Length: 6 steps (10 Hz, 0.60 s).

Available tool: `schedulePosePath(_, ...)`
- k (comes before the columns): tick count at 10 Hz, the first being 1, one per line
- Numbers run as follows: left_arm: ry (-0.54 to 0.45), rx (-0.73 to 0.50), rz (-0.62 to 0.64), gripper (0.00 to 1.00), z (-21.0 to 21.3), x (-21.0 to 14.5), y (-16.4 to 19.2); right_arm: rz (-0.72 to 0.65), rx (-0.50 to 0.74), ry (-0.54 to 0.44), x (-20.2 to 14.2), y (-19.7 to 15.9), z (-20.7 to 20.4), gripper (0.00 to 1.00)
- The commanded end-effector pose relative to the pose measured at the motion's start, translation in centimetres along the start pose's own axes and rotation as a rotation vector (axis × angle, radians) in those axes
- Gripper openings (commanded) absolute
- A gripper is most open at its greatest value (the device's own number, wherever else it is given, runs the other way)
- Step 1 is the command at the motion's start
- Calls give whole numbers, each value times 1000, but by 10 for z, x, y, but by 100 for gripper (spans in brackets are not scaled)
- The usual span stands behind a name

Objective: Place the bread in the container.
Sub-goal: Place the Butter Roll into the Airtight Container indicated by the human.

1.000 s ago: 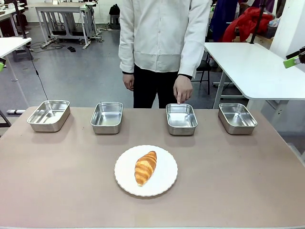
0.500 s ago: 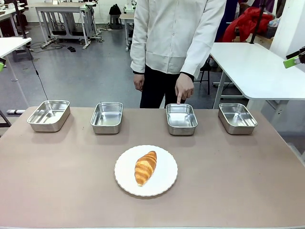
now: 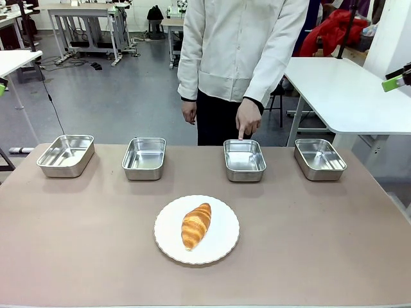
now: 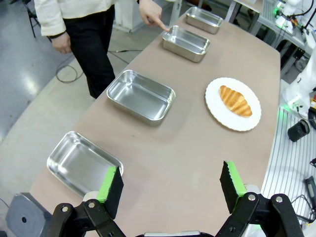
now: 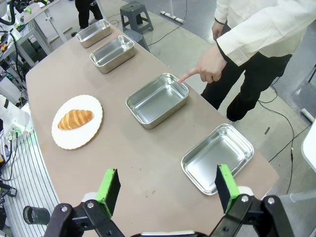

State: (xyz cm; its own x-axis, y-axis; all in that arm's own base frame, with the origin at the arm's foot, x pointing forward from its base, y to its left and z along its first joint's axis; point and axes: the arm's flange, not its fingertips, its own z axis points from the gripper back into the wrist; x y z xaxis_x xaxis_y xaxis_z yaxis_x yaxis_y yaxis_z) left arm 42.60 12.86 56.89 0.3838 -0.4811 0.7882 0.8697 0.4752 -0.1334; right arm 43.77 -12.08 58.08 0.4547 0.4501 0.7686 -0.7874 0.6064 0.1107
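The bread point(image 3: 196, 225), a golden-brown croissant, lies on a round white plate point(image 3: 221, 247) near the table's front middle. A person's hand point(image 3: 247, 119) points a finger down at the far rim of the container point(image 3: 244, 160), the third steel pan from the left, which holds nothing. My left gripper point(image 4: 171, 186) hangs open high above the table's left end, with the bread point(image 4: 236, 100) and the pointed-at container point(image 4: 186, 43) far ahead. My right gripper point(image 5: 167, 188) is open above the right end, well apart from the bread point(image 5: 75, 119) and the container point(image 5: 157, 99).
Three more identical pans stand in the same far row, all holding nothing: far left point(image 3: 65, 154), second from left point(image 3: 144, 158) and far right point(image 3: 320, 158). The person stands at the far edge behind the container. Bare tabletop point(image 3: 77, 231) surrounds the plate.
The person's body has shifted to the picture's right behind the table. The pointing hand stays at the third pan. Bread and pans have not moved.
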Motion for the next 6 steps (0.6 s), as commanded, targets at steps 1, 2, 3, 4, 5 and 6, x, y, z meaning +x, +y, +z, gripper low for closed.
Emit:
schedulePosePath(1,-17,-8,-15,100,1,1,-3,10,5,-24,1,0,-2,100)
schedulePosePath(2,-17,-8,-15,100,1,1,-3,10,5,-24,1,0,-2,100)
schedulePosePath(3,-17,-8,-15,100,1,1,-3,10,5,-24,1,0,-2,100)
schedulePosePath(4,-17,-8,-15,100,1,1,-3,0,0,0,0,0,0,100)
schedulePosePath(5,-17,-8,-15,100,1,1,-3,-26,-10,9,23,13,-10,100)
schedulePosePath(6,-17,-8,-15,100,1,1,-3,-48,-19,25,49,30,-26,100)
